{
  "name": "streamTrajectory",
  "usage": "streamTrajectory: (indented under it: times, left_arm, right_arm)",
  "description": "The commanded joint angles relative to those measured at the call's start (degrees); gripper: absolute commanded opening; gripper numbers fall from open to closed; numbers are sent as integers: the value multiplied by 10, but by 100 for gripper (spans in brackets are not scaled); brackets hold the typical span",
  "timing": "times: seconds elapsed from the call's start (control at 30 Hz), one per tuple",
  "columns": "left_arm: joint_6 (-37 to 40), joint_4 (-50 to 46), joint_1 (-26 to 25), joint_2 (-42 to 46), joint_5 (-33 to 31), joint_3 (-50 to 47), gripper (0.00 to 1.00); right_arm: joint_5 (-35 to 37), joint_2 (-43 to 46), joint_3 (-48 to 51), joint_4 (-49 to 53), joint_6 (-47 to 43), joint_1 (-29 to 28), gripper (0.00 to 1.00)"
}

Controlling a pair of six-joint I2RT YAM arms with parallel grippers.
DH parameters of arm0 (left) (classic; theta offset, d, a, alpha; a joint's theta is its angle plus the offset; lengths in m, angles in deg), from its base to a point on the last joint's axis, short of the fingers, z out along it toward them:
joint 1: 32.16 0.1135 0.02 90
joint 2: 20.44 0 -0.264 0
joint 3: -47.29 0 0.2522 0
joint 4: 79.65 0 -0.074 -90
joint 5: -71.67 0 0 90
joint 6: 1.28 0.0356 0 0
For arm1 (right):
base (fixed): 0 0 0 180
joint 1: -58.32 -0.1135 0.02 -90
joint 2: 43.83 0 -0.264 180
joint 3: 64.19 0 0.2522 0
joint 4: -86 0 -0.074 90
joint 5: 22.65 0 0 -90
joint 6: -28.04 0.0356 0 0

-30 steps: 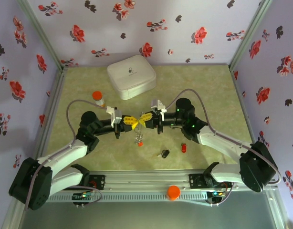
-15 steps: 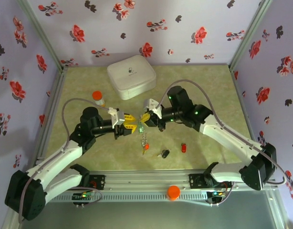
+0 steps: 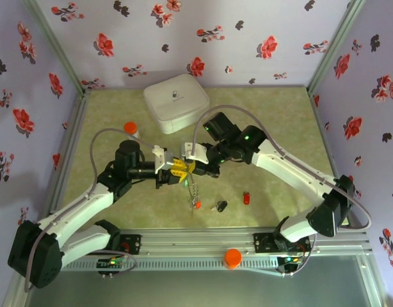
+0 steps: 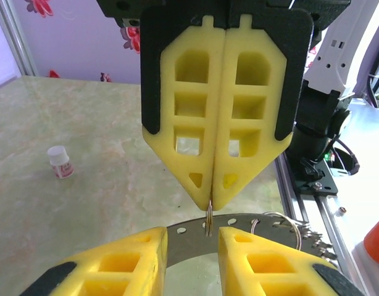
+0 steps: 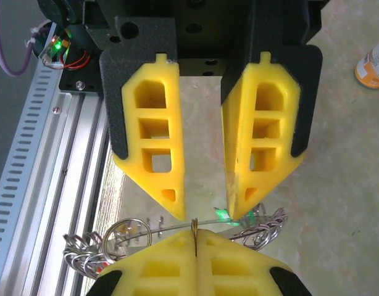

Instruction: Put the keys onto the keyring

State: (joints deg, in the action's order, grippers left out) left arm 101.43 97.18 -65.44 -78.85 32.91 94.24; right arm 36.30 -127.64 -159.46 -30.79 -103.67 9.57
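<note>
Top view, left to right.

- Pill bottle, orange cap, stands on the table at 10 o'clock from the left gripper, well apart from it.
- Left gripper points toward 3 o'clock with its jaws parted and nothing between them. In the right wrist view the gap between its yellow fingers is bare, and the tips sit just above the ring wire.
- White case lies at 12 o'clock from both grippers, near the back wall and apart from everything else.
- Right gripper points toward 9 o'clock, tip to tip with the left one and close to it.
- Its jaws are pressed flat together on the keyring. The left wrist view shows a thin metal edge pinched at the very tips.
- Keyring hangs from that pinch toward 6 o'clock, over mid-table. Can't tell if its low end touches the table. In the right wrist view, coils of it sag on either side of the pinch.
- Orange key sits at the ring's low end. Threaded or not, can't tell.
- Black key lies loose on the table at 5 o'clock from the grippers, near the ring's low end.
- Red key lies loose at 4 o'clock, right of the black one and apart from it.
</note>
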Motion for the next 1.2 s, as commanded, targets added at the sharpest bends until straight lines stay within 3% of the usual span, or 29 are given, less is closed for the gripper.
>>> streamTrajectory:
  times: [0.0,0.2,0.37,0.53,0.57,0.6,0.63,0.7,0.8,0.97,1.17]
  left_arm:
    - [17,-15,-5,-6,16,17,29]
    - [9,-2,-12,-13,11,8,28]
    - [-11,33,-14,-17,8,2,22]
    - [-13,39,-16,-18,9,0,1]
    - [-13,38,-16,-16,9,-2,0]
    - [-12,39,-16,-14,8,-5,0]
    - [-12,45,-17,-10,8,-9,0]
    - [-21,74,-16,-2,2,-26,0]
    - [-69,178,-15,5,-8,-64,0]
    - [-191,412,-15,-16,-24,-121,0]
    - [-256,537,-15,-51,-24,-136,0]
  right_arm:
    - [6,-3,-28,24,-21,-8,0]
    - [5,-8,-31,26,-23,-17,0]
    - [8,-19,-40,23,-22,-26,0]
    - [0,-20,-42,13,-8,-31,0]
    - [-1,-14,-35,3,-2,-28,0]
    - [-1,-3,-23,-21,23,-23,4]
    - [-14,11,-6,-50,55,-12,17]
    - [-90,49,45,-114,101,27,28]
    - [-169,122,158,-271,183,74,31]
    - [-193,195,321,-489,261,80,32]
    - [-181,188,374,-586,317,74,32]
